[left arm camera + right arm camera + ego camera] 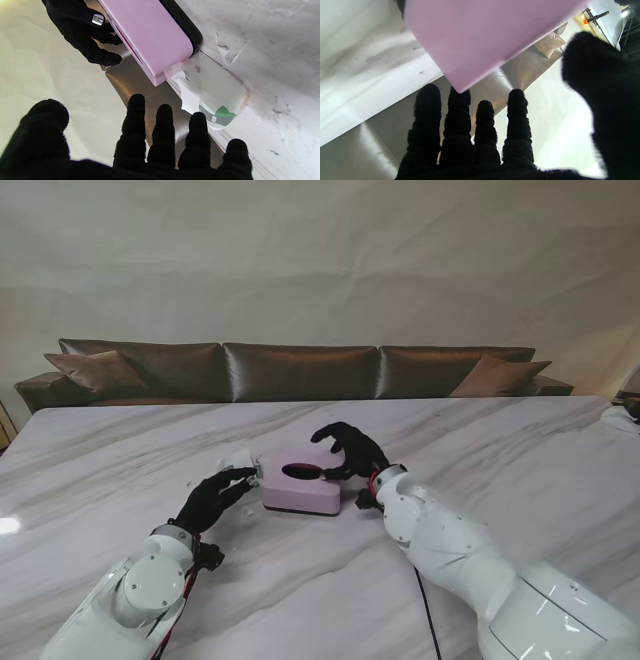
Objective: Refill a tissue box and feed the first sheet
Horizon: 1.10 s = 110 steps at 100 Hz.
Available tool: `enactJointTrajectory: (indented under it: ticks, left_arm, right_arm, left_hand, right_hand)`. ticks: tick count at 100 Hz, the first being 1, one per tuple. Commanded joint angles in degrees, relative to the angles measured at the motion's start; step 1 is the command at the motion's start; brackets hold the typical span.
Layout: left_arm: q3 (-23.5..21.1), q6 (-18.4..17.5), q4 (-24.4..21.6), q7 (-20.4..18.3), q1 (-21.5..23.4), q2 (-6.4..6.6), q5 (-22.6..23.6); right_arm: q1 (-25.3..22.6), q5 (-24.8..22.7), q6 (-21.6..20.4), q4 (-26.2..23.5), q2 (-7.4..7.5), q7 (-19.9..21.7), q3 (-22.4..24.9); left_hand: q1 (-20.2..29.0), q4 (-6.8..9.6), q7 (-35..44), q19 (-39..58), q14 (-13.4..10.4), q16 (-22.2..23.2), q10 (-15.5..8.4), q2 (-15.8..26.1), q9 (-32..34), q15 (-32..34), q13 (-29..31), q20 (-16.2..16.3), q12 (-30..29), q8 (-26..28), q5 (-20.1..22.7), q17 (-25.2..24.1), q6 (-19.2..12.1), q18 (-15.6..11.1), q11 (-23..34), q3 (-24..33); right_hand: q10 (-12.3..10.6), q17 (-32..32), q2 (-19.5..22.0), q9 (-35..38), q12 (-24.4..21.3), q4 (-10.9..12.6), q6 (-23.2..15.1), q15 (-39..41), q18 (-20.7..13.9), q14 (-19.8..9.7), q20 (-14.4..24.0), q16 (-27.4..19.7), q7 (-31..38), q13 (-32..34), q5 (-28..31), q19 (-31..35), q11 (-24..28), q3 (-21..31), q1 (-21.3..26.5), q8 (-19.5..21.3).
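A pink tissue box (300,488) with a dark oval slot (302,471) on top and a black base lies mid-table. A tissue pack (241,459) in clear wrap with a green label (220,113) sticks out at the box's left end (155,50); how far it reaches inside is hidden. My left hand (214,500) is open just short of the pack, its fingers (162,130) spread and holding nothing. My right hand (350,450) arches open over the box's right end (480,32), with its fingers (460,125) and thumb (595,87) apart.
The white marble table (520,450) stretches wide on both sides. A brown sofa (300,372) runs along its far edge. Some small items (625,415) sit at the far right edge.
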Motion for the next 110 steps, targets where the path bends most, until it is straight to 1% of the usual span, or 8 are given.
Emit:
enactJointTrajectory:
  ticks: [1,16,27,52,62,80,94,110]
  left_arm:
    - [-0.22,-0.20,-0.64,-0.51,0.62,-0.23,-0.08]
    - [-0.36,-0.41,-0.66,-0.25,0.90,-0.28,-0.17]
    - [-0.36,-0.87,-0.51,-0.11,0.84,-0.32,-0.32]
    - [-0.87,-2.88,0.24,-0.24,0.55,-0.23,-0.46]
    - [-1.55,-3.66,0.27,-0.85,0.64,-0.02,-0.30]
    - [-2.97,-5.34,0.38,-1.89,1.36,0.31,-0.47]
    - [-4.24,-5.91,-0.31,-3.21,2.49,0.66,-0.79]
    - [-5.46,-6.16,-1.60,-3.79,3.93,0.91,-0.53]
  right_arm:
    - [-0.71,-0.58,1.80,-3.51,1.38,0.48,0.61]
    - [-3.67,-3.77,9.05,-16.13,6.13,0.91,3.42]
    - [-6.69,-6.61,13.91,-25.86,9.15,2.50,6.32]
    - [-11.94,-12.96,21.83,-41.89,13.64,8.80,9.13]
    - [-12.63,-14.17,24.34,-44.68,14.25,10.67,8.67]
    - [-12.51,-14.55,27.29,-46.27,14.05,11.81,6.37]
    - [-11.58,-14.80,29.28,-45.74,13.53,12.10,3.88]
    - [-10.38,-14.15,31.45,-43.80,12.63,12.55,1.07]
  left_hand:
    - [-0.25,-1.61,0.59,27.47,-0.22,0.62,-0.50,2.09,-2.44,0.00,-0.57,0.87,0.31,0.79,0.17,-1.17,-0.18,1.18,0.21,-1.24]
    - [-0.27,-1.62,0.55,27.42,-0.13,0.64,-0.45,2.13,-2.40,0.02,-0.50,0.84,0.28,0.77,0.15,-1.20,-0.16,1.26,0.16,-1.24]
    - [-0.28,-1.61,0.52,27.45,-0.19,0.63,-0.46,2.19,-2.34,-0.01,-0.49,0.86,0.28,0.76,0.13,-1.17,-0.13,1.21,0.17,-1.23]
    - [-0.33,-1.62,0.49,27.58,-0.26,0.63,-0.51,2.19,-2.27,-0.03,-0.43,0.96,0.29,0.74,0.14,-1.16,-0.15,1.24,0.18,-1.26]
    - [-0.32,-1.62,0.46,27.62,-0.17,0.63,-0.40,2.23,-2.23,-0.06,-0.44,0.98,0.29,0.72,0.11,-1.18,-0.11,1.25,0.18,-1.24]
    - [-0.35,-1.64,0.43,27.63,-0.18,0.63,-0.42,2.26,-2.20,-0.06,-0.35,0.99,0.28,0.70,0.13,-1.20,-0.14,1.29,0.15,-1.29]
    - [-0.28,-1.62,0.41,27.62,-0.14,0.62,-0.31,2.39,-2.02,-0.09,-0.41,0.99,0.29,0.69,0.19,-1.20,-0.06,1.31,0.19,-1.24]
    - [-0.21,-1.66,0.42,27.62,-0.16,0.61,-0.21,2.49,-1.70,-0.11,-0.33,0.99,0.38,0.69,0.27,-1.20,-0.05,1.31,0.37,-1.26]
  right_hand:
    - [-1.51,-1.74,0.01,-0.45,0.37,-0.11,-0.40,-3.55,-0.18,-0.76,-0.61,-1.96,-0.43,-4.20,-1.16,-1.43,-0.77,0.72,-2.75,-0.17]
    - [-2.46,-4.43,0.64,0.15,0.04,-0.49,-1.11,-6.85,2.15,-0.83,-1.23,-5.59,-1.37,-8.88,-0.80,-5.08,-1.67,0.00,-5.62,-0.60]
    - [-3.02,-3.18,1.09,1.01,-0.39,-0.68,-1.38,-7.14,1.62,-1.20,-0.63,-6.37,-2.05,-8.42,-0.02,-4.44,-2.67,-0.59,-7.01,-0.91]
    - [-1.66,12.77,2.00,9.68,-0.87,-1.15,0.39,-5.19,-9.12,-0.04,5.21,-6.29,-3.40,4.55,5.50,14.38,-5.12,-1.68,-9.95,-1.28]
    - [-0.47,22.89,2.85,13.83,-0.90,-1.25,-0.32,-5.88,-14.29,-0.08,4.78,-7.37,-3.29,10.24,8.62,21.53,-5.59,-2.10,-11.48,-0.70]
    - [1.21,36.86,3.72,19.89,-0.96,-1.33,1.09,-7.21,-19.35,-0.16,1.37,-9.21,-3.73,19.37,10.90,29.32,-5.94,-2.40,-13.05,-0.11]
    - [3.00,42.99,4.25,24.63,-1.23,-1.36,3.56,-7.94,-21.58,-0.01,-0.35,-10.46,-3.28,24.57,13.05,32.08,-6.32,-2.35,-13.82,-0.50]
    - [4.92,43.53,4.94,29.23,-1.41,-1.34,6.44,-12.28,-21.15,0.22,-0.30,-13.27,-3.23,27.80,15.53,33.90,-6.38,-2.33,-14.76,-0.93]
